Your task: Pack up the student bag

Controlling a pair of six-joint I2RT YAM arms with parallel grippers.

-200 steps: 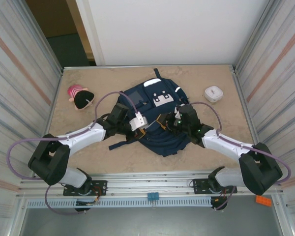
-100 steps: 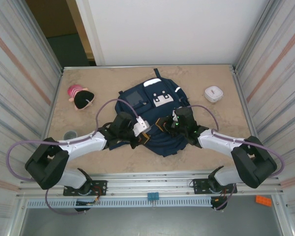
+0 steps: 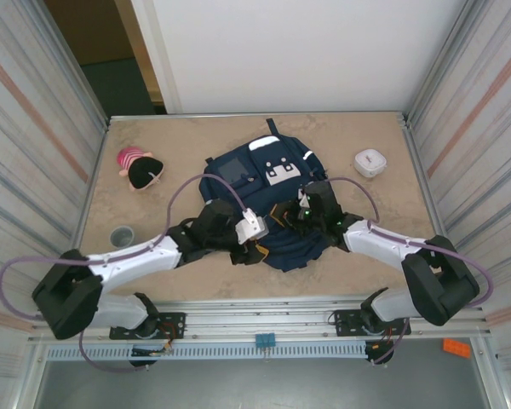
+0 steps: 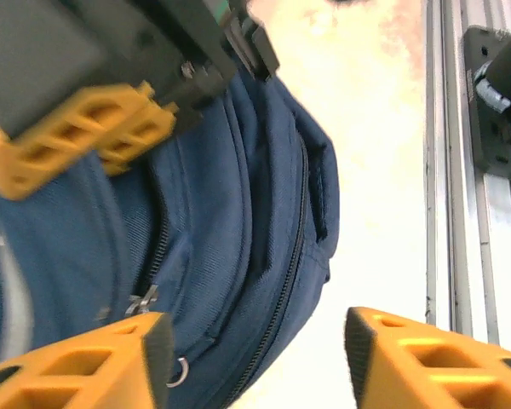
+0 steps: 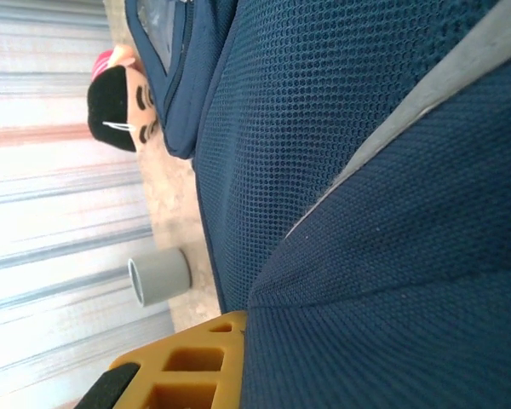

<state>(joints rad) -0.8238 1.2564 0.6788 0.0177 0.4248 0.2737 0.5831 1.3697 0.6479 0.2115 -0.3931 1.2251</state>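
**Item 1, student bag** (image 3: 264, 175): a large navy-blue fabric backpack with white patches. It is lying flat at the middle of the sandy-beige table (image 3: 409, 243), with its near end between the two arms.

**Item 2, left gripper** (image 3: 254, 249): a second ago it was pinching the bag's near-left edge. Now its jaws are standing apart and empty, and it is sitting closer to the near hem. Judgement: this hold is being given up, probably to re-grip for opening, so actual packing is not yet beginning.

**Item 3, right gripper** (image 3: 285, 213): it is newly clamped on a fold of the bag's cloth.

**Item 4, loose goods:** all three are waiting on the table outside the bag.
- Pink-and-black plush toy (image 3: 139, 168).
- Short grey cylindrical cup (image 3: 121, 234), now uncovered by the left arm.
- Small white square box (image 3: 370, 162).

**Views:**
- The left wrist view is showing a closed dark zipper (image 4: 300, 221) running along the bag's side. It is also showing the right gripper's yellow fingers (image 4: 77, 141) pressing the cloth, a detail too small to read overhead.
- The right wrist view is showing the mesh weave and a pale grey stripe up close.
- The overhead view is giving the whole layout.
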